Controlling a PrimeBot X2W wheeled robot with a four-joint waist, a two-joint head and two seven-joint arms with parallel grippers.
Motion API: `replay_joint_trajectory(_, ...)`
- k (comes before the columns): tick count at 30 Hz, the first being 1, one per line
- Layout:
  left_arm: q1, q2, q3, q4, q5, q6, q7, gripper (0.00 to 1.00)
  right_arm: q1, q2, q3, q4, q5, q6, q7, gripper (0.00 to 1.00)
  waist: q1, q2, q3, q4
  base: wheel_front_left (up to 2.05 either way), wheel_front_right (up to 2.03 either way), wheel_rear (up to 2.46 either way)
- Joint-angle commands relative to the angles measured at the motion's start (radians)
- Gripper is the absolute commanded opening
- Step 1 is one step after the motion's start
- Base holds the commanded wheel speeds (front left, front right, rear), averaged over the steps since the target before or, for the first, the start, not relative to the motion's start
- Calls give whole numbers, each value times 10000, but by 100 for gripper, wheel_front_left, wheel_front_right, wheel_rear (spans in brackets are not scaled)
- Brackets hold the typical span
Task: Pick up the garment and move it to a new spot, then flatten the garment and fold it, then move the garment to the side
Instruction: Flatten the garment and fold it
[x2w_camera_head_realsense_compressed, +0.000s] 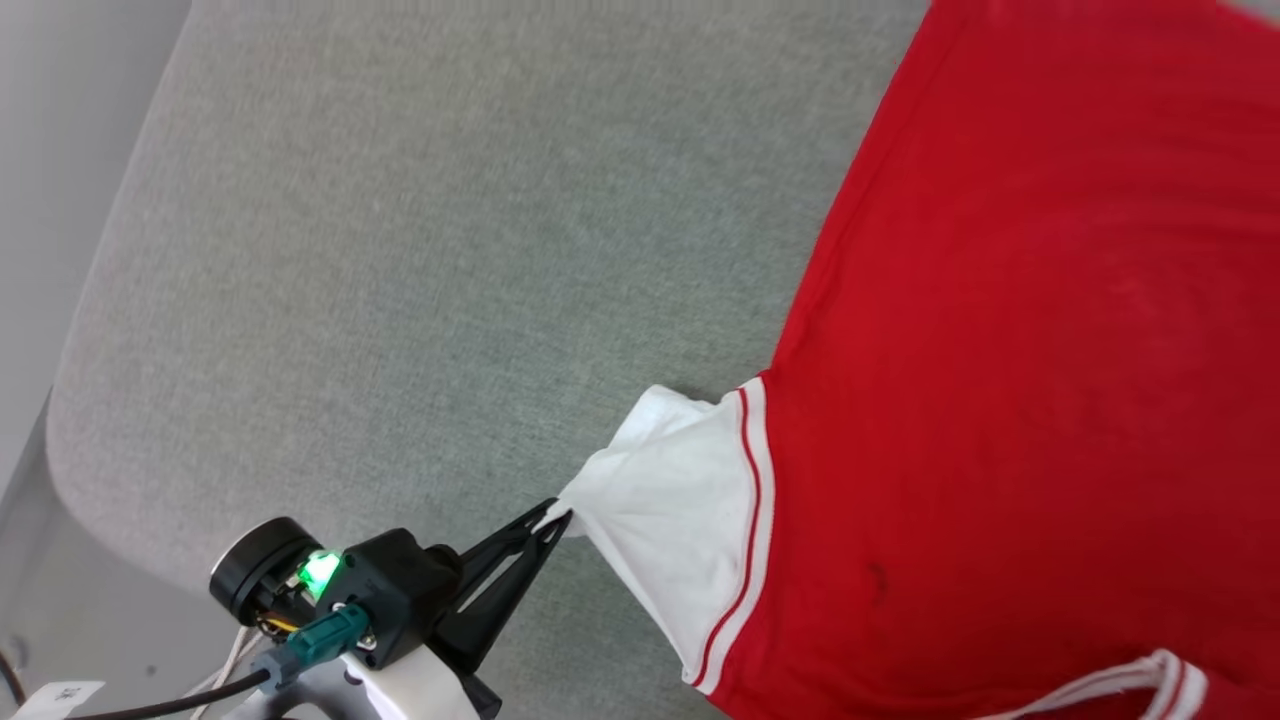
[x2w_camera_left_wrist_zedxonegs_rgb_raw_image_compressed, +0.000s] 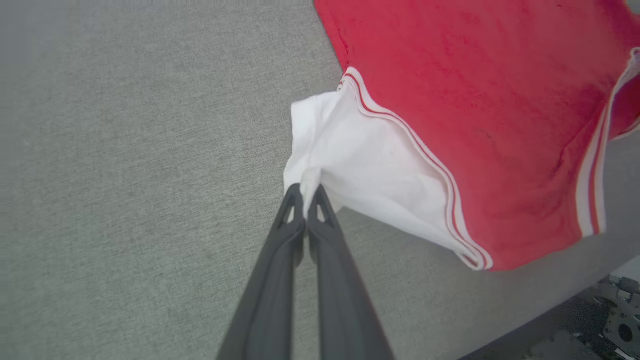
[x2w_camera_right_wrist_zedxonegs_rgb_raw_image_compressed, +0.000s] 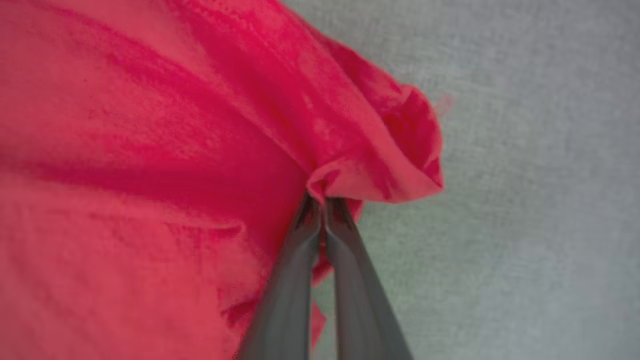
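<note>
Left gripper (x2w_camera_head_realsense_compressed: 556, 514) is pinching the jersey (x2w_camera_head_realsense_compressed: 1000, 350) at its white sleeve (x2w_camera_head_realsense_compressed: 680, 500) (lower centre); right gripper (x2w_camera_right_wrist_zedxonegs_rgb_raw_image_compressed: 323, 199) is pinching a red fold (x2w_camera_right_wrist_zedxonegs_rgb_raw_image_compressed: 370, 175). Spreading them evenly is looking wisest.

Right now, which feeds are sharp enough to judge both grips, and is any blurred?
Head view: crisp, evenly lit, no glare; left gripper pinches the garment by its white sleeve. Left wrist view: slightly soft. Right wrist view: blurred, red cloth smeared, yet right gripper reads as shut on a fold.
</note>
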Motion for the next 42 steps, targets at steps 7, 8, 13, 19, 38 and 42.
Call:
replay_joint_trajectory(7, 691, 298, 148, 274, -431, 448, 157, 0, 2489, 372, 119, -220, 1015, -7, -576, 0, -1, 0, -2103, -1528, 0, 0, 0)
replay_joint_trajectory(8, 691, 298, 148, 274, -431, 448, 157, 0, 2489, 372, 119, -220, 1015, -7, -576, 0, -1, 0, -2103, -1528, 0, 0, 0)
replay_joint_trajectory(13, 1299, 436, 353, 606, -905, 690, -35, 0, 4223, 396, 125, -659, 1719, -8, -1144, 0, -1, 0, -2967, -2335, 0, 0, 0)
replay_joint_trajectory(19, 1733, 421, 463, 1031, -1301, 785, -309, 0, 5865, 688, -128, -1135, 2348, -8, -1745, 0, -1, 0, -3554, -2969, 0, 0, 0)
replay_joint_trajectory(38, 2163, 0, 534, 1871, -1721, 859, -927, 0, 8811, 1478, -211, -1846, 3032, -6, -3273, 0, -1, 0, -4231, -3751, 0, 0, 0)
replay_joint_trajectory(42, 2079, -3, 510, 1883, -1719, 807, -917, 0, 8555, 1245, -39, -1801, 3168, -6, -3847, 100, -1, 0, -4219, -3706, 0, 0, 0)
